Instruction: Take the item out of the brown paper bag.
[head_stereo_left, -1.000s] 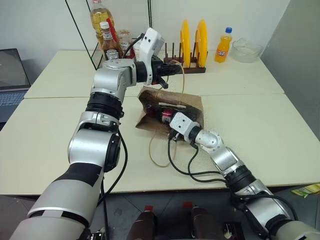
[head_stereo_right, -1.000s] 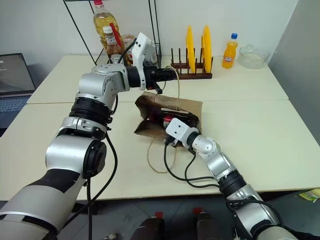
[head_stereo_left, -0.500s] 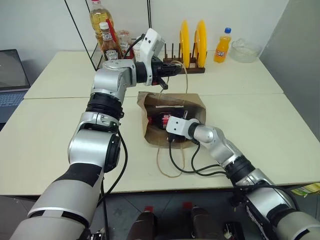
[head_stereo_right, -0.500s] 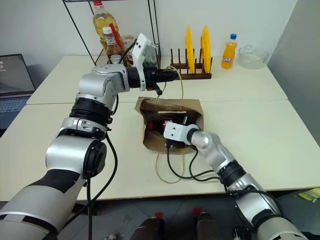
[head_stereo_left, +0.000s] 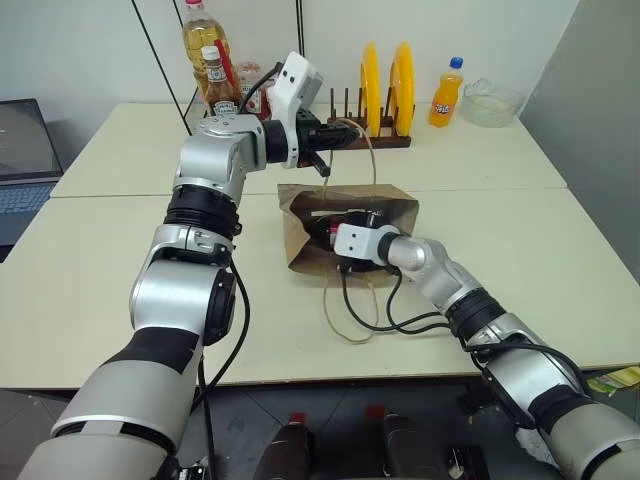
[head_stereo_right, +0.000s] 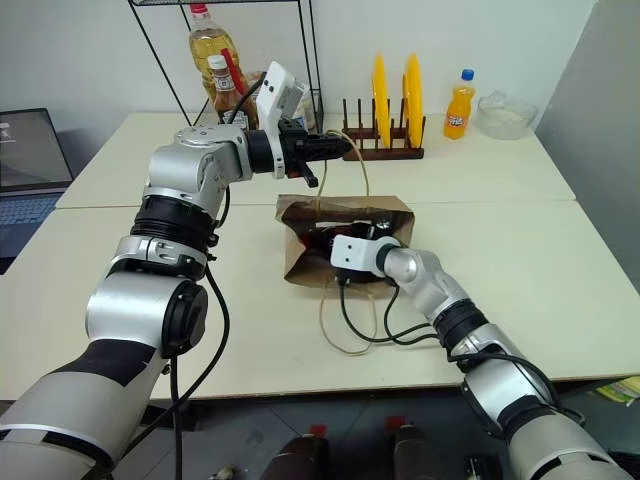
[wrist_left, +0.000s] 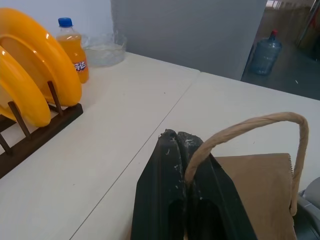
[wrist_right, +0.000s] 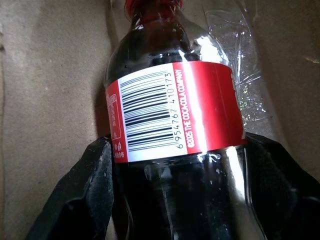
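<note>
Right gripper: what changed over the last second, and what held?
The right gripper went deeper into the bag; its fingers now flank the cola bottle, not visibly clamped. The bag's mouth swung to face the robot. The left gripper stayed shut on the handle, held up.

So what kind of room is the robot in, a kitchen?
Probably a test room set up like a kitchen. On the pale tables stand a wooden rack with yellow plates, an oil bottle and a ketchup bottle, but a laptop sits nearby too.
</note>
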